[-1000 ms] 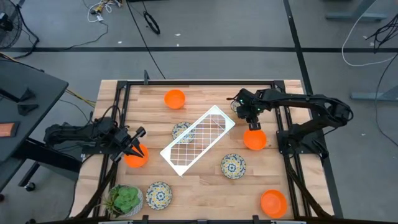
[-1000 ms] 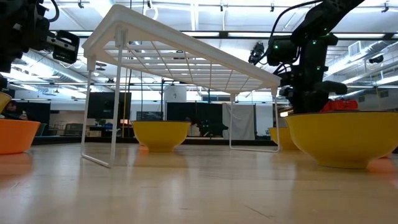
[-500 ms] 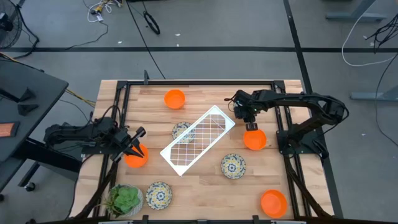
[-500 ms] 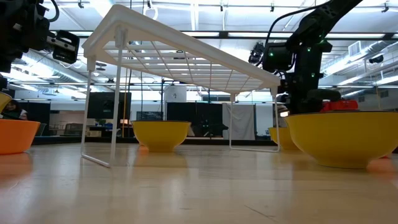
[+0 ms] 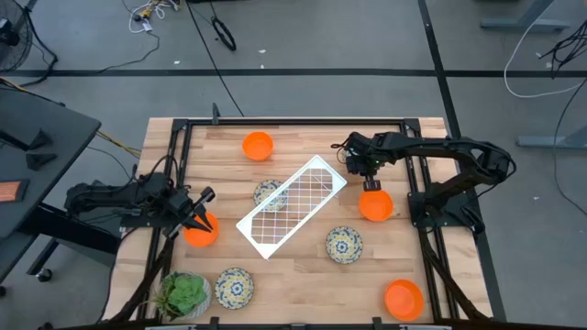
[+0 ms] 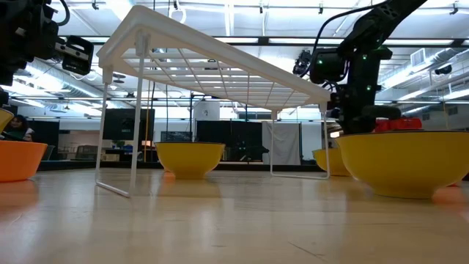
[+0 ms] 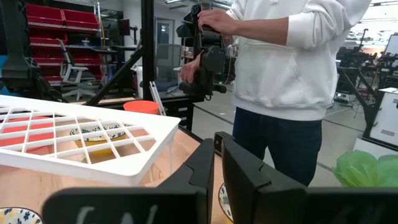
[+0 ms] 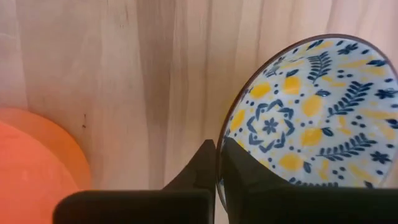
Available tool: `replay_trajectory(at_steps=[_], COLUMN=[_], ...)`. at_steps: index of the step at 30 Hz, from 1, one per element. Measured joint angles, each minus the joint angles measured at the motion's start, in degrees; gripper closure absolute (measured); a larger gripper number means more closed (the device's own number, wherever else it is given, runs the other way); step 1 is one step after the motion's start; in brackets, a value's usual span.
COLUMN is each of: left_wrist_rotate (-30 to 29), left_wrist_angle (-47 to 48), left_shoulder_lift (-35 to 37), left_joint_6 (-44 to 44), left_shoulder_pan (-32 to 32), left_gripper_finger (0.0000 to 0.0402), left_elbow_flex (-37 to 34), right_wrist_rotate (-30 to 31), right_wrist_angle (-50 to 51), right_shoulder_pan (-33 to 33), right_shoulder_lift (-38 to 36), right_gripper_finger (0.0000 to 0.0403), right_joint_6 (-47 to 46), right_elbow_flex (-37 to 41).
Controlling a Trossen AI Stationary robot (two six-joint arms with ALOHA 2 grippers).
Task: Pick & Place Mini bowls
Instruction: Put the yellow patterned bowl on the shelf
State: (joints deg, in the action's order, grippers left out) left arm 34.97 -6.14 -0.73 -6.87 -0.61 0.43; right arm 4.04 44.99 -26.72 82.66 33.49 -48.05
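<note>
Now the floral mini bowl [image 8: 311, 118] sits out at two o'clock on the table [image 5: 303, 137], and the right gripper [image 8: 217, 155] has its claw pinched closed on that bowl's rim. Just off its six o'clock side is an orange mini bowl [image 5: 374, 205], with the white wire rack [image 5: 292, 205] mid-table at its eight o'clock. Over at nine o'clock the left gripper [image 5: 202, 218] waits at a second orange mini bowl [image 5: 198, 235]; whether it grips, I cannot tell.
</note>
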Motion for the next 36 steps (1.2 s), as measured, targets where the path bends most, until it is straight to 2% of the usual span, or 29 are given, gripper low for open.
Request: replay_trajectory(at_steps=[18, 28, 36], left_wrist_rotate=[0.00, -0.01, -0.01], left_wrist_angle=[0.00, 0.01, -0.01], left_shoulder_lift=[0.01, 0.00, 0.00], left_joint_6=[0.00, 0.00, 0.00], left_shoulder_pan=[0.01, -0.01, 0.01], left_gripper_finger=[0.0365, 0.0365, 0.0365], left_elbow_flex=[0.00, 0.00, 0.00], right_wrist_rotate=[6.09, 7.68, 7.56], right_wrist_angle=[7.70, 18.45, 22.41], right_shoulder_pan=[-0.02, 0.64, 6.49], right_shoulder_lift=[-9.23, -10.45, -10.45], right_gripper_finger=[0.0403, 0.0403, 0.0403], right_joint_6=[1.44, 3.01, 10.89], right_elbow_flex=[-1.01, -14.14, -22.69])
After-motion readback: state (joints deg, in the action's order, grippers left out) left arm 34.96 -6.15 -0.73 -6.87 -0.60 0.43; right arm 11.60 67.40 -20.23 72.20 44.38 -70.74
